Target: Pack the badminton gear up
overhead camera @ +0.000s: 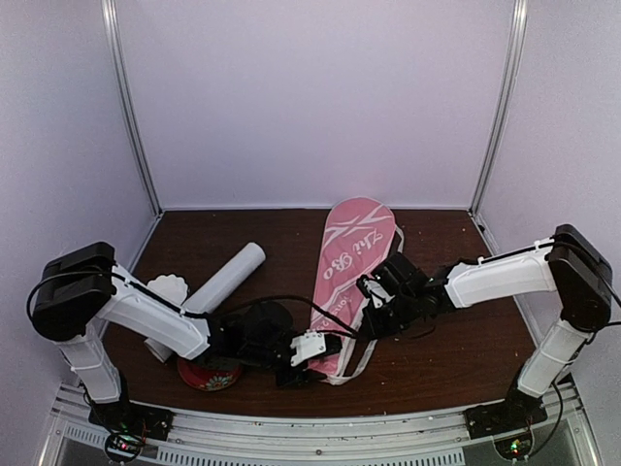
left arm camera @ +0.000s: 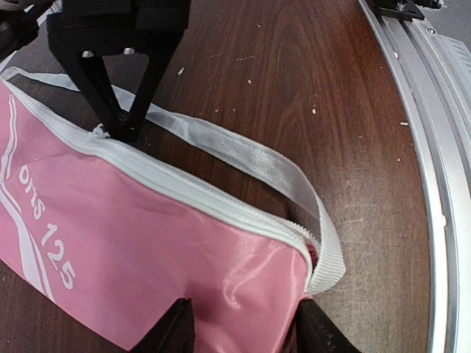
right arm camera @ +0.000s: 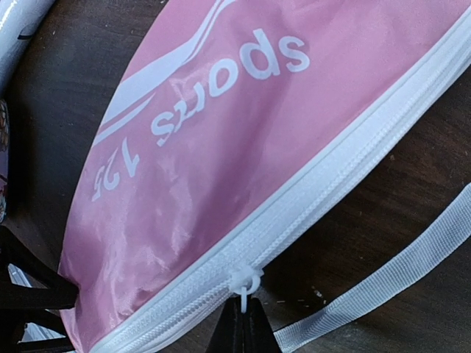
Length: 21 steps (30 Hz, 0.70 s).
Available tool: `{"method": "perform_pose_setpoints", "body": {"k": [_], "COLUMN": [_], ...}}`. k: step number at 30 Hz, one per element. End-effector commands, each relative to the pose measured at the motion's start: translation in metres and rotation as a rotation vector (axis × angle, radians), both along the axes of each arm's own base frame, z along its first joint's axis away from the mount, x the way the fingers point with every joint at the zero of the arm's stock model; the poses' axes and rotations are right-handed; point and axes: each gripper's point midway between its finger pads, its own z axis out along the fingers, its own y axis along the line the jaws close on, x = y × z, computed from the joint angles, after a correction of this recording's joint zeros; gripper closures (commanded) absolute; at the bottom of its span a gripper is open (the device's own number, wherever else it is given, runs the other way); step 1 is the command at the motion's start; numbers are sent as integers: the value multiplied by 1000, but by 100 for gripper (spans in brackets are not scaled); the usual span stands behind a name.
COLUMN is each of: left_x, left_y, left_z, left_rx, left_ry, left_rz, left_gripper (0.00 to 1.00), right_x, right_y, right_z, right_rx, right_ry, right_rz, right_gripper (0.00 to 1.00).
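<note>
Enclosure: plain pale lilac-white panel walls at the back and both sides. A thin aluminium upright post stands at each far corner of the desk. Desk: dark brown wood-grain tabletop, with pale specks and scuffs toward its near edge. A ribbed aluminium rail runs along that edge. Light soft and even, with faint sheen on the wood.

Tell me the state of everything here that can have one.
Pink bag, lying flat, zip pull partway along its side.
Right end effector, shut on that zip pull.
Left end effector, fingers astride the bag's near end; grip unclear.
White strap, lying slack.
White tube, lying on its side.
</note>
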Motion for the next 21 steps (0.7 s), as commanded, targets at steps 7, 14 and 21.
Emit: {"method": "perform_pose_setpoints", "body": {"k": [7,14,21], "left_x": [4,-1,2], "left_y": [13,-1,-13], "left_z": [32,25,13], "left_rx": [-109,-89,-99], "left_ry": [-144,-171,-134], "left_rz": [-12,-67,-56], "left_gripper": [45,45,52], "right_x": [15,12,-8], "right_y": [-7,-3,3], "right_z": [-5,-3,-2], "right_rx": [11,35,80], "right_ry": [8,13,15], "right_rz": [-7,19,67], "right_gripper": [100,100,100]}}
